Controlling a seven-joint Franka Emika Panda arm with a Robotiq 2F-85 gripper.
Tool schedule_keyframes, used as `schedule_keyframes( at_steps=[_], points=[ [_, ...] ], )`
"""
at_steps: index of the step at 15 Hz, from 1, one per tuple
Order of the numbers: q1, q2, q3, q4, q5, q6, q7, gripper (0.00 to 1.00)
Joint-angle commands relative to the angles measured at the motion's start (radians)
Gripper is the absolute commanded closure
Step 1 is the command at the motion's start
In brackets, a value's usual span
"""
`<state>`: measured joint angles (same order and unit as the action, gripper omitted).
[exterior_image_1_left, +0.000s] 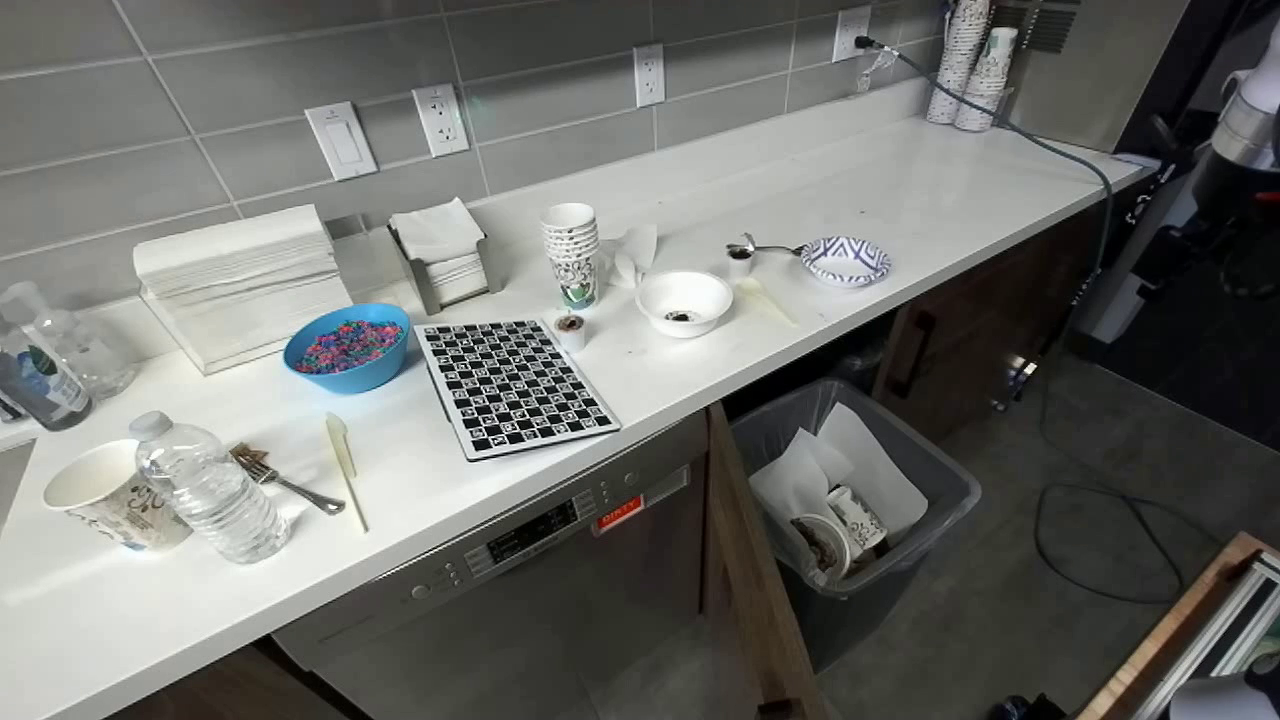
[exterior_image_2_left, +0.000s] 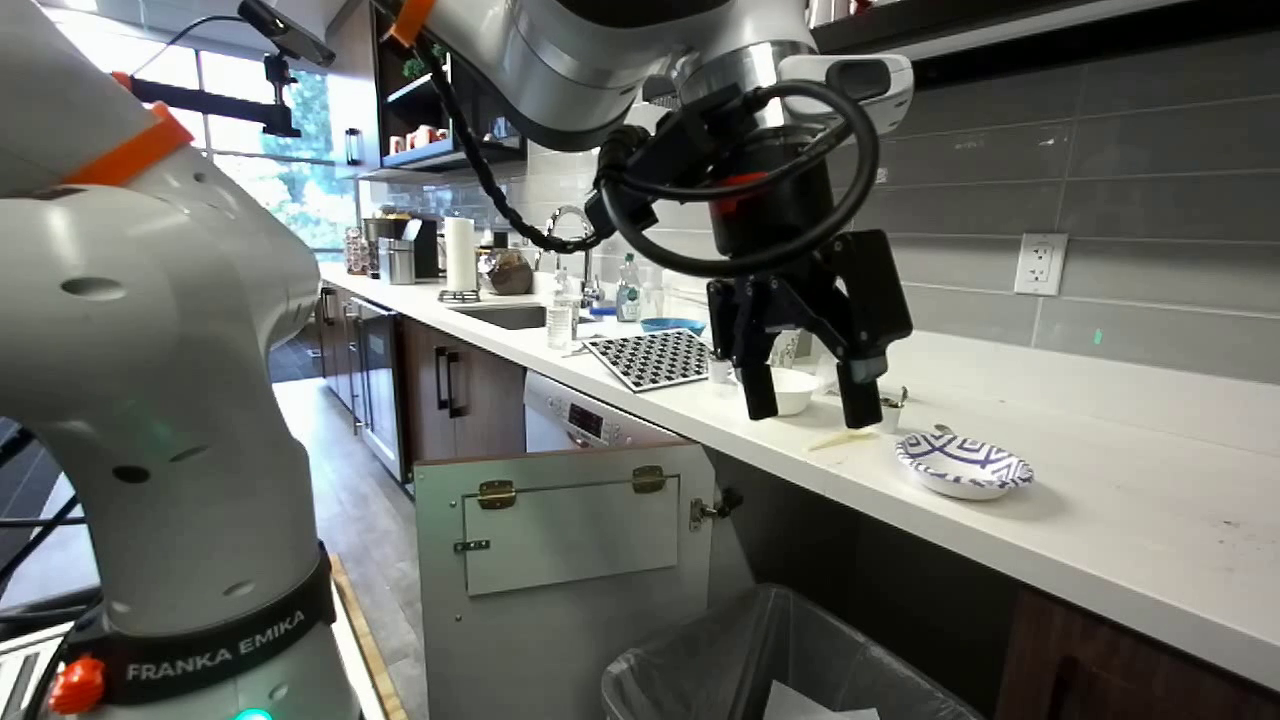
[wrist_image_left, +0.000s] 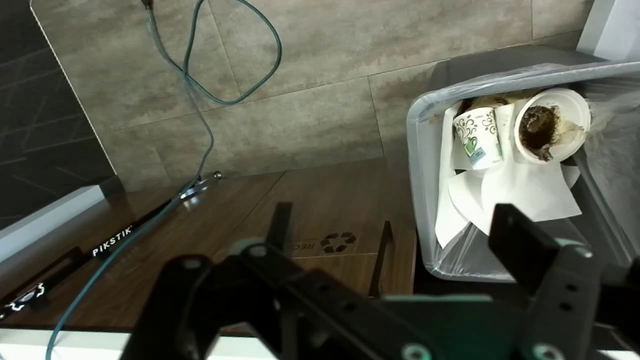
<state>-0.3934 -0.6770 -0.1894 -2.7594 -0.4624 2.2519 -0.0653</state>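
On the bench (exterior_image_1_left: 900, 190) there stands a white bowl (exterior_image_1_left: 685, 292), and at its bottom lies some dark residue (exterior_image_1_left: 681, 316). The pincer (exterior_image_2_left: 810, 395) is well apart from this bowl, on the right side of it; its two fingers (exterior_image_2_left: 759, 393) stand wide apart from each other. The waste bin (exterior_image_1_left: 860, 610), which in the wrist view appears past one finger, stands lower than the white bowl, to the front and to the right of it. A see-through bag (wrist_image_left: 612, 155) lines this bin, and inside are sheets of white paper (wrist_image_left: 510, 187), a printed paper cup (wrist_image_left: 477, 137) that lies on its side and a second paper cup (wrist_image_left: 570, 107) which has brown residue in it.

To the right of the white bowl, as an exterior view shows it, there is first a small cup (exterior_image_1_left: 740, 268) with dark content. Farther right is a paper bowl (exterior_image_1_left: 845, 265) with blue pattern.

To the left of the white bowl, near it, are another small cup (exterior_image_1_left: 572, 343), with brown content, and a stack of printed cups (exterior_image_1_left: 572, 260), put one inside another. Farther left from the white bowl come a checkered board (exterior_image_1_left: 515, 385) and then a blue bowl (exterior_image_1_left: 378, 373), which is filled with small pieces (exterior_image_1_left: 350, 347) of pink, blue and other colours. Well apart on this side, a clear bottle (exterior_image_1_left: 210, 490) stands just beside a large paper cup (exterior_image_1_left: 125, 520).
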Motion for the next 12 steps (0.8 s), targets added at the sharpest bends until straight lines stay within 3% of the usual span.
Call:
schedule_keyframes(
  at_steps=[1,8,12],
  points=[
    [0.068,0.081,-0.024,0.076,0.052,0.043,-0.041,0.0],
    [0.289,0.41,-0.052,0.402,0.278,0.146,-0.26,0.0],
    [0.346,0.629,-0.037,0.616,0.428,0.142,-0.404,0.0]
  ],
)
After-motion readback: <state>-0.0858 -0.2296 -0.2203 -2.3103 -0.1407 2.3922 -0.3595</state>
